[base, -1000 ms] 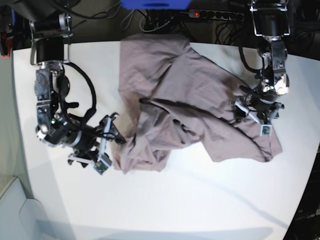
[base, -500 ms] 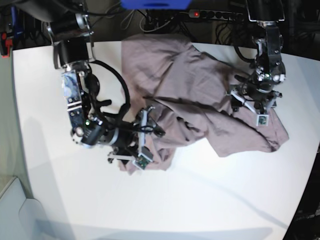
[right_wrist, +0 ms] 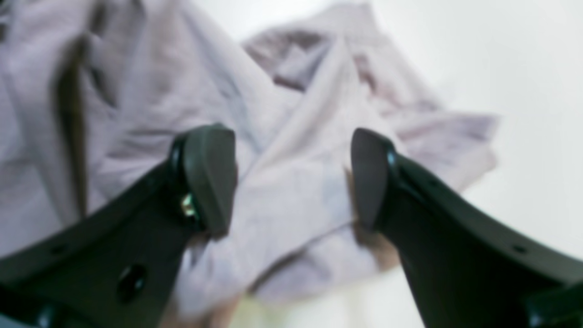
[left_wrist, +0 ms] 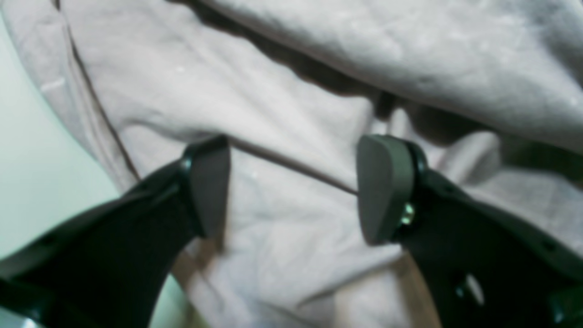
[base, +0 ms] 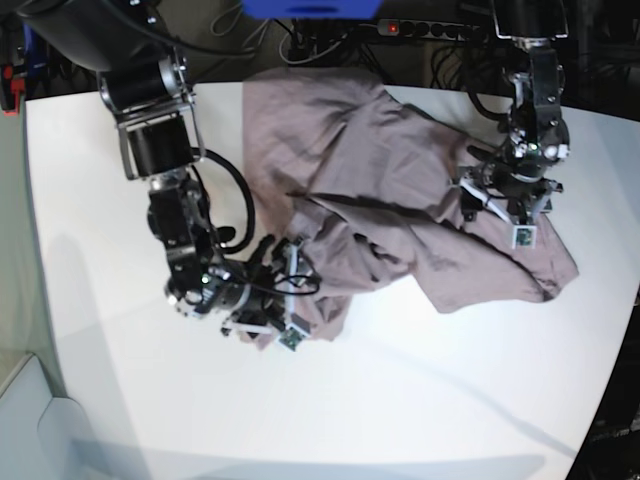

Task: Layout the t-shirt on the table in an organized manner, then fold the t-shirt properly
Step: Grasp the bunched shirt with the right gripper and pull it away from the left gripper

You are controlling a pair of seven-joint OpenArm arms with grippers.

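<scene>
The mauve t-shirt lies crumpled across the middle and back of the white table, with deep folds and one corner spread to the right. My right gripper is open at the shirt's bunched front-left corner. In the right wrist view its jaws straddle wrinkled t-shirt cloth without pinching it. My left gripper is open over the shirt's right part. In the left wrist view its jaws stand wide above flat cloth, and a seam of the t-shirt runs between them.
A power strip with a red light, cables and a blue object sit behind the table's back edge. The shirt's top edge reaches that back edge. Bare tabletop shows in front and at the left.
My right arm swung in from the left onto the shirt's front-left corner. My left gripper shifted slightly toward the back, and the shirt's right corner spread outward. Both stayed open.
</scene>
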